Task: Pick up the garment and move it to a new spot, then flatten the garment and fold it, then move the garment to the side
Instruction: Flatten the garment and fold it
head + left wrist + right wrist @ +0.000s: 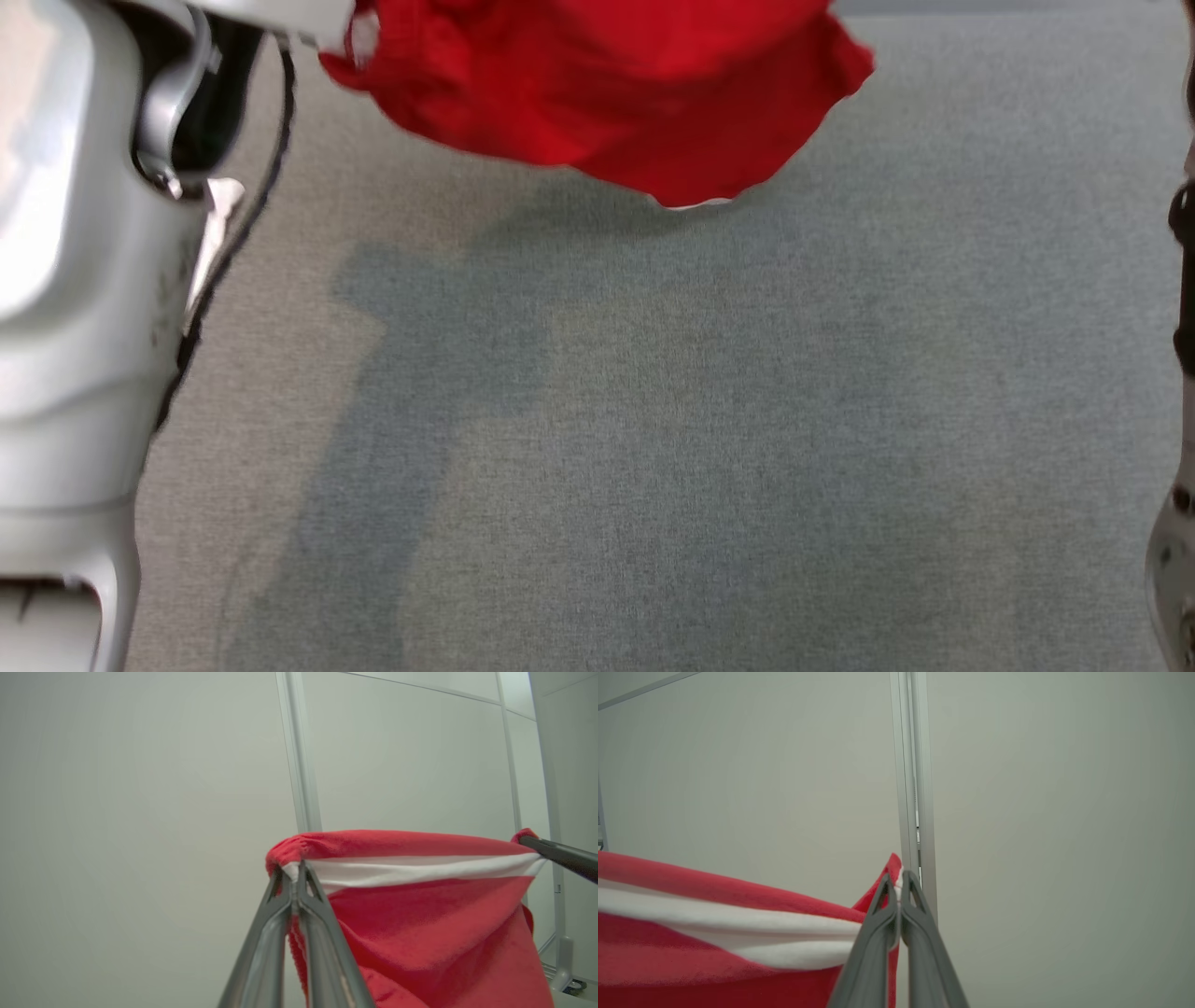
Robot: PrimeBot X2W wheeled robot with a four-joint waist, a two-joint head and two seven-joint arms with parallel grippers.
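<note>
I hold the red garment (420,914) taut. Left pincer (294,870) and right pincer (901,879) each clench one end; cloth hangs below.

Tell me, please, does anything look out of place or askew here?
Nothing stands out. The left gripper and the right gripper each pinch one end of the white band of the red garment; the band runs fairly level between them, and the cloth hangs freely above the grey carpet.

The garment (607,93) runs off the head view's top edge, its outline blurred.
</note>
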